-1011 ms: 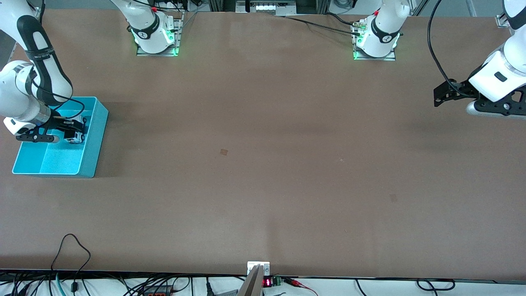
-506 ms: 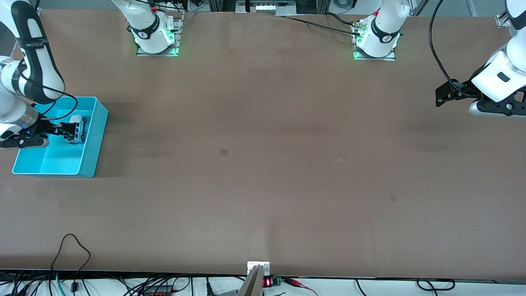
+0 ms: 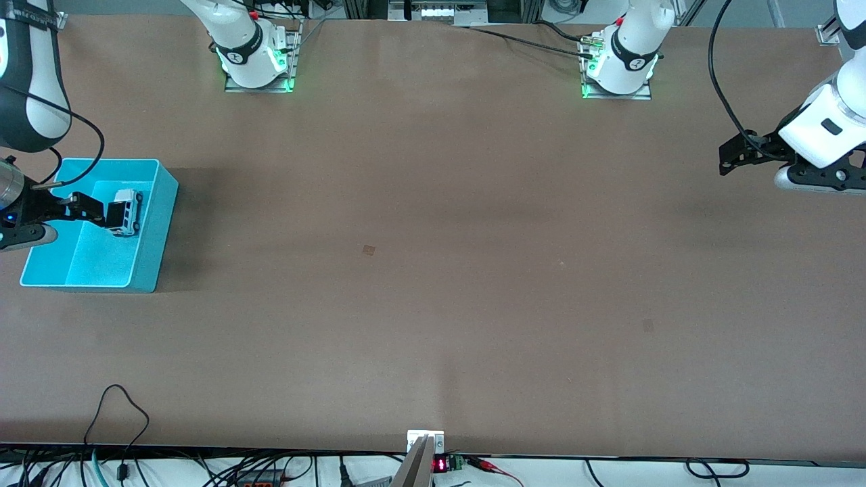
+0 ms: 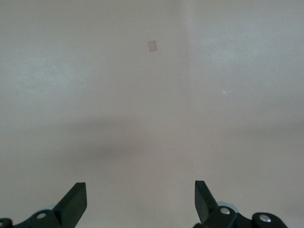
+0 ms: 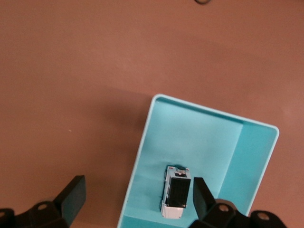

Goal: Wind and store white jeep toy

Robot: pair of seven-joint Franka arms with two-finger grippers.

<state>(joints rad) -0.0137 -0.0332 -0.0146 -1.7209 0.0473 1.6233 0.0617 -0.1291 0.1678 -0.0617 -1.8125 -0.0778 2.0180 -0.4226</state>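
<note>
Both arms: glossy white shells w/ black joint bands. Left arm (image 3: 829, 122) has a black cable looping off its wrist; right arm (image 3: 30, 88) carries a thin black cable too. Round white bases, each w/ black ring and small logo, sit on metal plates at the desk (image 3: 433, 270) edge, lit green underneath. Grippers matte black, silver screws near the jaws.

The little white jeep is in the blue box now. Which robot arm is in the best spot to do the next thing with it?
Probably the right one. Its open right claw hangs over the turquoise bin, beside the white jeep toy. The left claw waits, open, at the left arm's end.
</note>
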